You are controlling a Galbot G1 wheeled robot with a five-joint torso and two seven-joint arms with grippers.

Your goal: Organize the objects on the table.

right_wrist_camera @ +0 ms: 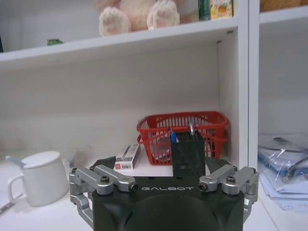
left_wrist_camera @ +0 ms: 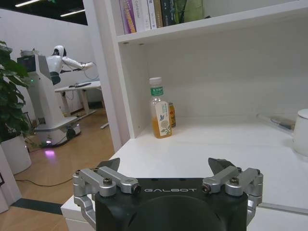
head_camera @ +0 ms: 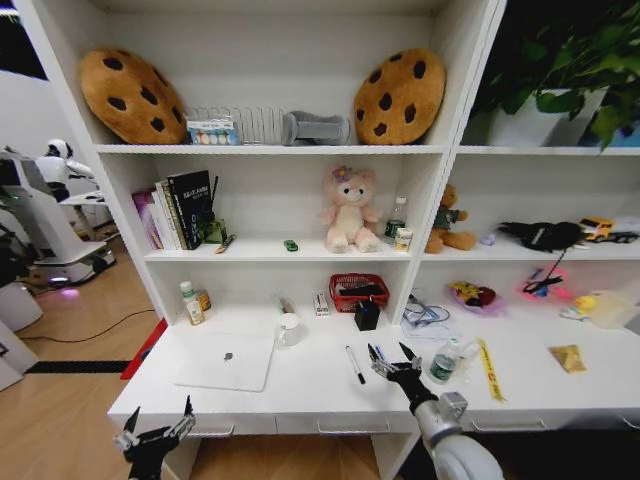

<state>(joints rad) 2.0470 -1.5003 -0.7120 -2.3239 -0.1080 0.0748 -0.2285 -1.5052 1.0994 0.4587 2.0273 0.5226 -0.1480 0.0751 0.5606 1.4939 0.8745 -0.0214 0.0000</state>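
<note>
The right gripper hovers with its fingers spread and empty over the front of the long white desk, with the black pen just to its left, the small clear bottle and yellow measuring strip to its right, and a black mesh pen holder in front of a red basket straight ahead of it. The left gripper hangs low, off the desk's front left corner, fingers likewise spread and holding nothing; the closed silver laptop lies on the desktop ahead and to its right. A white mug stands beyond the laptop, the tiny green toy car sits on the shelf above beside a pink plush bear, and the wooden-floored room opens to the left.
</note>
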